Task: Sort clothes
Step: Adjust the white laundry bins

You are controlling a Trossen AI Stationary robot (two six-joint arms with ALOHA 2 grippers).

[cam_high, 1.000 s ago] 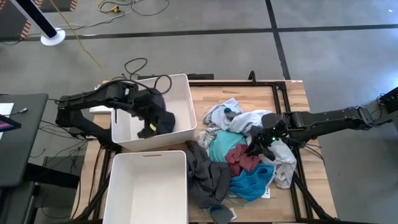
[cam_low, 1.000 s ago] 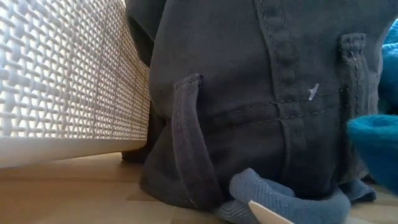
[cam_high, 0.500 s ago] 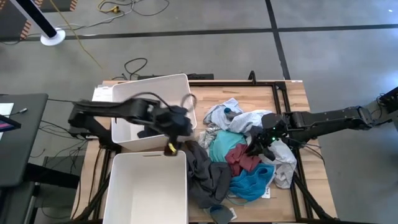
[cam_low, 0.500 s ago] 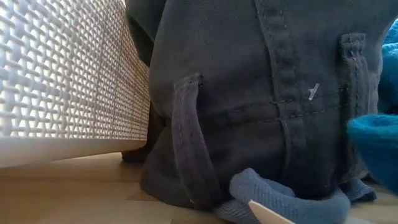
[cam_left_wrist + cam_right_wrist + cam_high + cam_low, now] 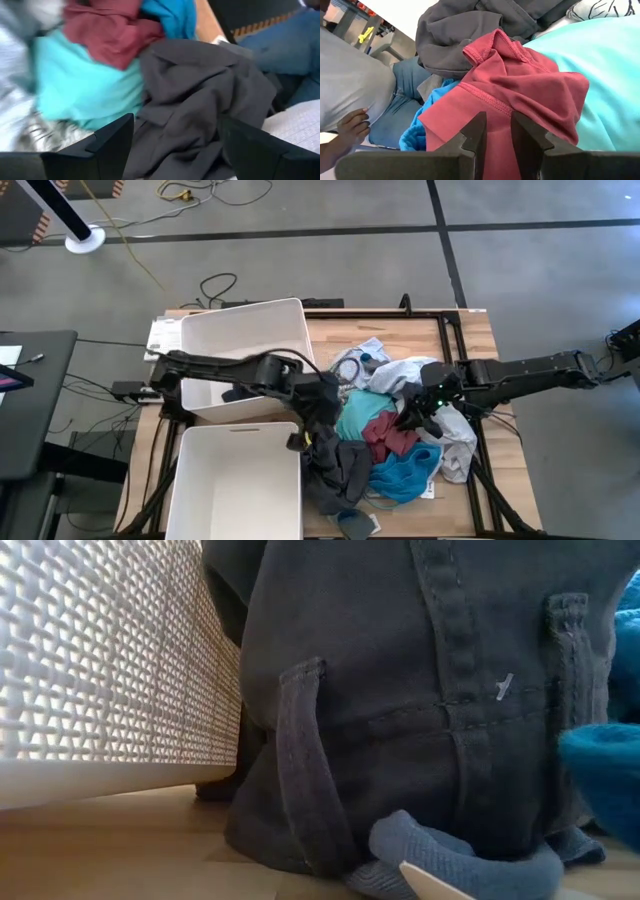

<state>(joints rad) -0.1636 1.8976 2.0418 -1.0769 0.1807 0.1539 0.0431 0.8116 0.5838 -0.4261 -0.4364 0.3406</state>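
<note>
your low camera sits right against the dark grey trousers (image 5: pixel 420 710), their belt loops and seams filling the view, with a blue-grey sock (image 5: pixel 450 855) lying on the table (image 5: pixel 110 850) at their foot and the mesh wall of the nearer white bin (image 5: pixel 110 660) just beside them.

from above, that nearer bin (image 5: pixel 235 480) sits at the table's front left corner, and the dark grey trousers (image 5: pixel 335 465) lie draped against its right wall. your left hand (image 5: pixel 318 420) hangs over the upper end of those trousers, just past the corner of the nearer bin. its fingers (image 5: pixel 107 145) stand wide apart and hold nothing; between them you see the dark grey cloth (image 5: pixel 200 95), with the teal garment (image 5: pixel 80 90), the maroon garment (image 5: pixel 107 27) and a bright blue piece (image 5: pixel 170 15) beyond.

to the right lies the rest of the heap: bright blue garment (image 5: pixel 405 472) at the front, maroon (image 5: pixel 388 435) and teal (image 5: pixel 352 415) in the middle, white and pale grey pieces (image 5: pixel 375 365) at the back and along the right side.

your right hand (image 5: pixel 418 412) is down on the heap at the maroon garment. its fingers (image 5: pixel 475 132) stand a narrow gap apart against the maroon cloth (image 5: pixel 520 90); whether they pinch a fold of it cannot be told.

the farther white bin (image 5: pixel 250 340) stands behind the nearer one, a small dark item on its floor.

beyond the table's front edge, the right wrist camera catches a person in blue jeans and a pale top, a hand (image 5: pixel 350 125) at their side.
</note>
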